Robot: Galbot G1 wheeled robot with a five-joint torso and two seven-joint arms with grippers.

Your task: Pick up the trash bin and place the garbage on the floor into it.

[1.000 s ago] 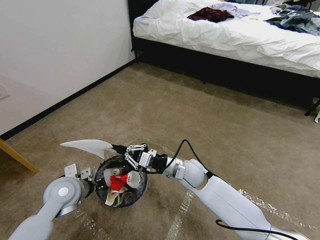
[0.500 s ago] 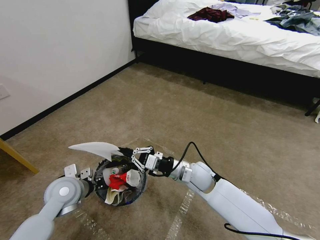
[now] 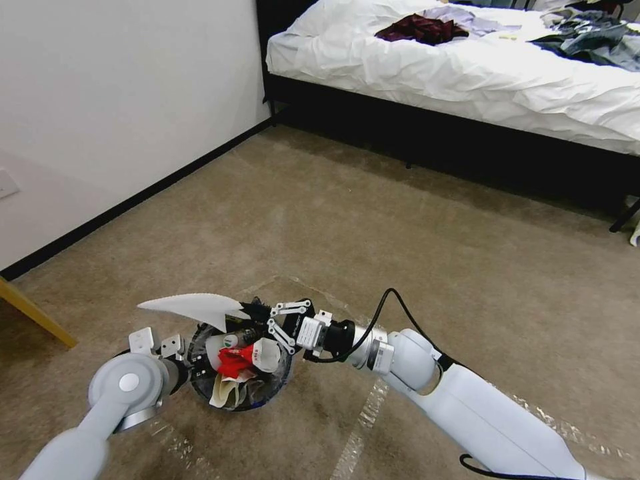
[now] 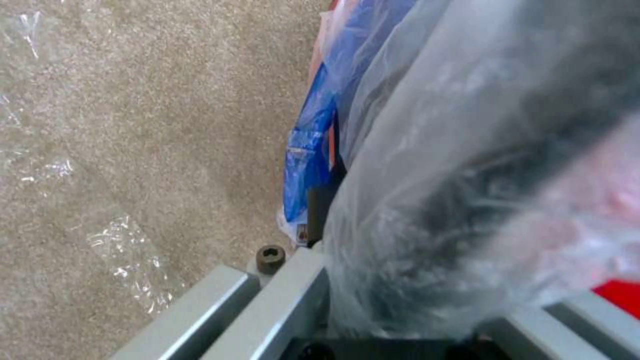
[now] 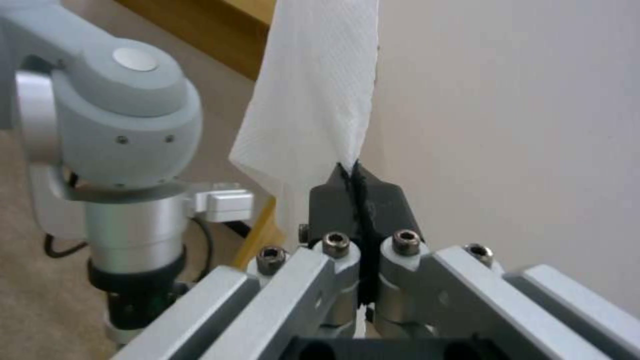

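Observation:
The trash bin (image 3: 197,375) stands on the floor (image 3: 373,227), lined with a clear bag (image 4: 467,150) that has a blue edge (image 4: 312,125). Inside lies garbage: a red wrapper (image 3: 235,363), white paper and a small bottle. My left gripper (image 3: 189,364) is shut on the bin's near-left rim, with one finger (image 4: 320,200) pressed against the bag. My right gripper (image 3: 251,311) hovers over the bin's far rim, shut on a piece of white paper (image 3: 190,305). That sheet (image 5: 313,90) sticks out from the pinched black fingertips (image 5: 341,197), pointing away toward the wall.
A white wall with a black skirting (image 3: 133,197) runs along the left. A bed (image 3: 467,73) with clothes on it stands at the back. A wooden edge (image 3: 33,313) pokes in at the left. Tape lines (image 3: 363,420) cross the carpet near my right arm.
My right gripper with the white paper has drawn back toward me and sunk lower over the bin's far rim. The left gripper and the bin have stayed in place.

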